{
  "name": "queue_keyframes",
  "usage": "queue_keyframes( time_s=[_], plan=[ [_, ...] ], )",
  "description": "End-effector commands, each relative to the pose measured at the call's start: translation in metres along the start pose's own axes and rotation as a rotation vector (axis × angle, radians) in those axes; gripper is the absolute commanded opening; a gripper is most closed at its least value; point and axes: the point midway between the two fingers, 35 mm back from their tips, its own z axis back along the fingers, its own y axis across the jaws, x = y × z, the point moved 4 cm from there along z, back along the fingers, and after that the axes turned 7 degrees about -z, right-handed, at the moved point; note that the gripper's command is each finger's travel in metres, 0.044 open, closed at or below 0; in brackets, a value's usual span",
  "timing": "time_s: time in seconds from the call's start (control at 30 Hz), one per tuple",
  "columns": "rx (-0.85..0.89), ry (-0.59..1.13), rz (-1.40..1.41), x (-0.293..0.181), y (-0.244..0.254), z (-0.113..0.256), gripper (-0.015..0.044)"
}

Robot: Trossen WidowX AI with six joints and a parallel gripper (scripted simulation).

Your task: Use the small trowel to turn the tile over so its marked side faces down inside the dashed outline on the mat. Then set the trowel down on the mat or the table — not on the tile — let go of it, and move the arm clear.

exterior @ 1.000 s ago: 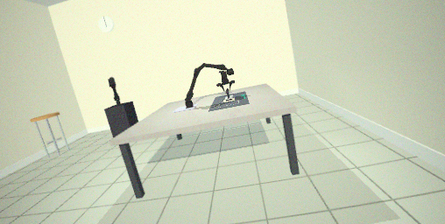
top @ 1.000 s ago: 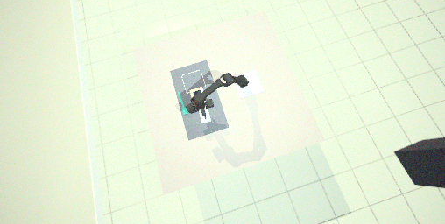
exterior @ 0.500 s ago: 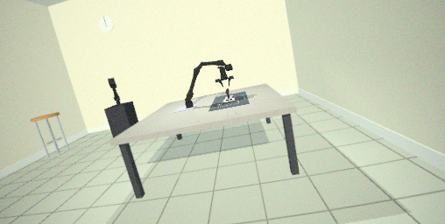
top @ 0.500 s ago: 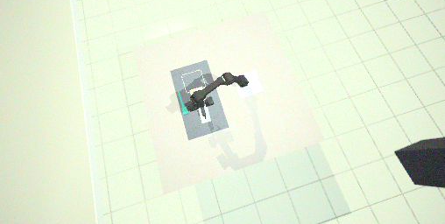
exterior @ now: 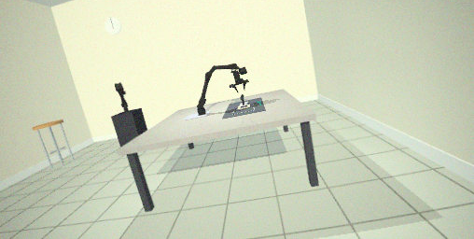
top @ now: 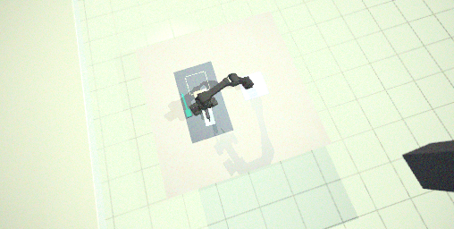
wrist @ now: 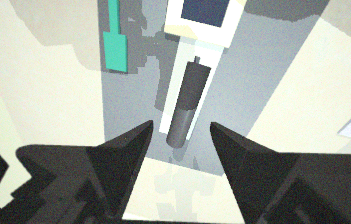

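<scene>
My gripper (wrist: 181, 124) (top: 203, 103) is open, and its two dark fingers hang above the grey mat. The small trowel (wrist: 188, 102) lies on the mat below and just ahead of the fingertips, with a dark cylindrical handle on a white blade. It is not between the fingers. The tile (wrist: 206, 17) is white with a dark blue marked square facing up, and it lies just past the trowel's tip. In the top view the arm covers the tile, and the trowel's blade (top: 208, 119) shows below my gripper (top: 198, 105). The dashed outline (top: 196, 82) lies on the far part of the mat.
A teal strip (wrist: 115, 42) lies along the mat's left edge, and also shows in the top view (top: 185, 106). The arm's white base plate (top: 255, 85) sits to the right of the mat. A dark box (exterior: 128, 126) with a second small arm on it stands beside the table.
</scene>
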Motion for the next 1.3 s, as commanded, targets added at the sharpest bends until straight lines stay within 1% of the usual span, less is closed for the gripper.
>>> queue_keyframes(
  time_s=[0.0,0.63,1.27],
  plan=[
    [0.029,-0.016,0.131,-0.001,-0.002,-0.004,0.03],
    [0.175,-0.129,0.757,-0.005,-0.009,-0.014,0.03],
    [0.273,-0.335,1.361,-0.005,-0.022,-0.024,0.03]
  ],
)
